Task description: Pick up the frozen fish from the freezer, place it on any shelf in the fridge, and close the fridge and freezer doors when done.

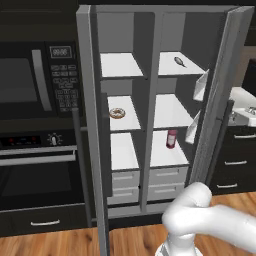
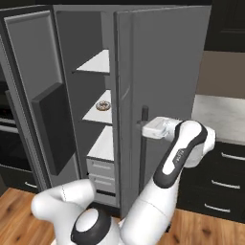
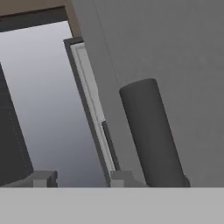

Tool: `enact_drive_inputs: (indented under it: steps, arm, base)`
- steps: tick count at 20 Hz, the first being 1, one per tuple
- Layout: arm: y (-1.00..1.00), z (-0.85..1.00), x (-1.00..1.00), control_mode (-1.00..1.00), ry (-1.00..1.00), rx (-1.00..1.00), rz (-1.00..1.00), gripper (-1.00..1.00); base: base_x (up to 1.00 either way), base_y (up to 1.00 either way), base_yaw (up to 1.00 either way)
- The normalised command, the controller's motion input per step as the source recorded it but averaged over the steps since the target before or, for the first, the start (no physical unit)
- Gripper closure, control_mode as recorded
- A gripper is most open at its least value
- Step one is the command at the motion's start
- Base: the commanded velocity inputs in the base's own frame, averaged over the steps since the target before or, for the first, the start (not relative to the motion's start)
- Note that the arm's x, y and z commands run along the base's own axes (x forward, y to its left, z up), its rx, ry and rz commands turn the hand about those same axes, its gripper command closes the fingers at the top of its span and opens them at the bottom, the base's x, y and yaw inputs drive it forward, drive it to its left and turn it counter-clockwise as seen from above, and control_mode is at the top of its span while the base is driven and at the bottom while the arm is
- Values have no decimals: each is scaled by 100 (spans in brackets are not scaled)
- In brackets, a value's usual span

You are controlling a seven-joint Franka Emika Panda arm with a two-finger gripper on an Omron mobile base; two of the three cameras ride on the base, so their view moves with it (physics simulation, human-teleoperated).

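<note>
- Left base view: both doors stand open. The freezer (image 1: 122,125) forms the left column and the fridge (image 1: 172,125) the right column. The fish (image 1: 180,61) lies on the top shelf (image 1: 182,65) of the fridge, so the placing step appears done. A doughnut (image 1: 117,113) sits on the middle freezer shelf and a red bottle (image 1: 171,139) stands on the lowest fridge shelf. The fridge door (image 1: 222,95) swings out at right; the freezer door (image 1: 92,125) is seen edge-on at left, beside the microwave (image 1: 30,80) and the oven (image 1: 40,175).
- Right base view: the arm reaches to the outer face of the fridge door (image 2: 162,95), and the gripper (image 2: 147,128) meets the vertical handle (image 2: 143,143) partway down its length. The freezer door (image 2: 45,105), with its black recess, stands wide open at left. A counter (image 2: 222,115) lies to the right.
- Hand view: the handle (image 3: 151,135) rises as a dark bar just past the right finger (image 3: 124,178), against the grey door panel. The fingers stand nearly shut; they do not clasp the bar.
- Step in hand, as judged: closing the fridge door. The next move calls for swinging this door inward until it seats, then going round to the freezer door.
</note>
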Motion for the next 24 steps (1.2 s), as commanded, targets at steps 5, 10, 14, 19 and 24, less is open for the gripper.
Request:
enact_drive_inputs:
  steps: [5,10,14,19,24]
  arm:
    - [100,-55,100,-100,0,-13,-5,-100]
    - [75,-43,100,-100,0,-8,-11,-100]
    - [18,-17,100,-100,0,-7,-23,-100]
    - [0,0,100,-100,2,-5,-29,-100]
    - [0,0,100,-100,2,-7,-33,-100]
  base:
    - [0,0,0]
    - [0,0,0]
    - [0,0,0]
    - [0,0,0]
    - [0,0,0]
